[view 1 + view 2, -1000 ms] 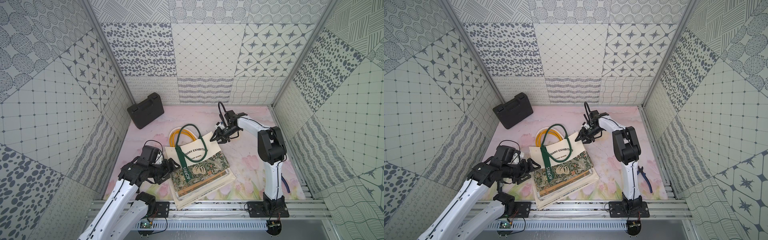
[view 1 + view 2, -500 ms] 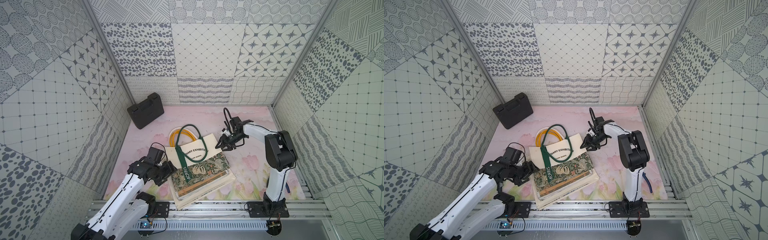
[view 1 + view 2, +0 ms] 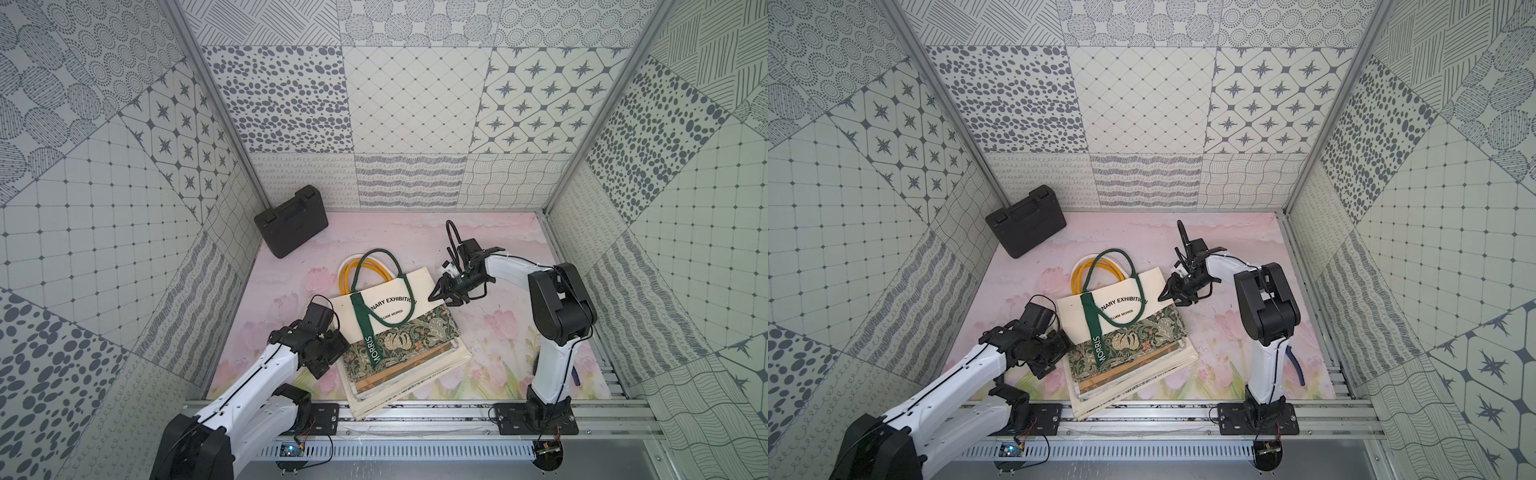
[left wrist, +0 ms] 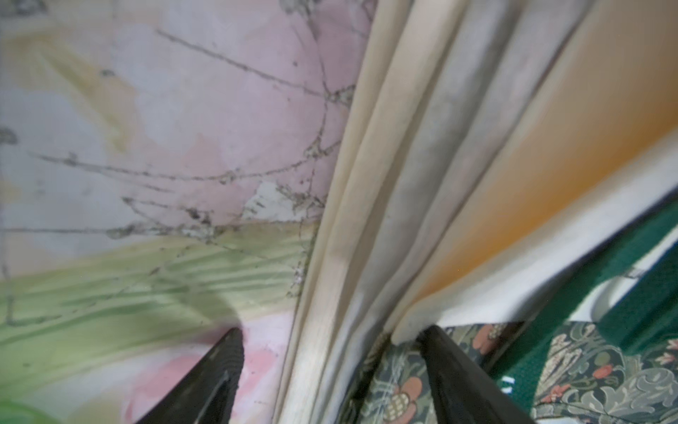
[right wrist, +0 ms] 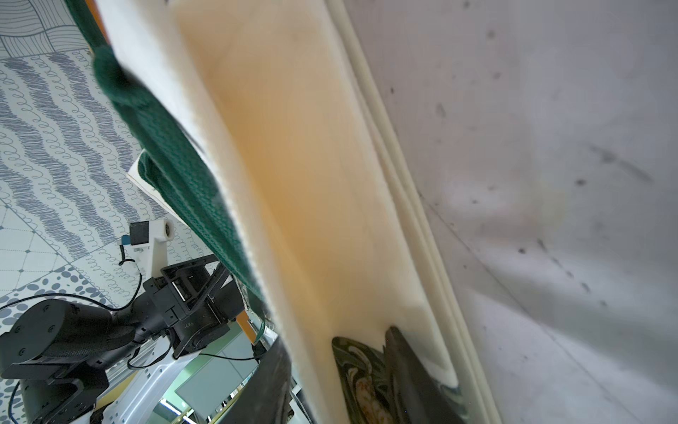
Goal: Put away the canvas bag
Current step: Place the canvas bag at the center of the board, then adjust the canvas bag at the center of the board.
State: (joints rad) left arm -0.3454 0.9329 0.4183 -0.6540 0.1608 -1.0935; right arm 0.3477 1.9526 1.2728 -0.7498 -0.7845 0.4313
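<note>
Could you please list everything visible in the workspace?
canvas bag: one, cream with green handles and floral panel, atop the stack, mid-floor.
bag stack: count unclear, cream, under the canvas bag.
yellow handles: one pair, yellow, at the stack's far end.
hard case: one, black, far left corner.
blue-handled tool: one, blue, behind the right arm's base.
floor mat: one, pink floral, under everything.
left gripper: one, black, open astride the stack's left edge.
right gripper: one, black, fabric between its jaws at the bag's right corner, grip unclear.
</note>
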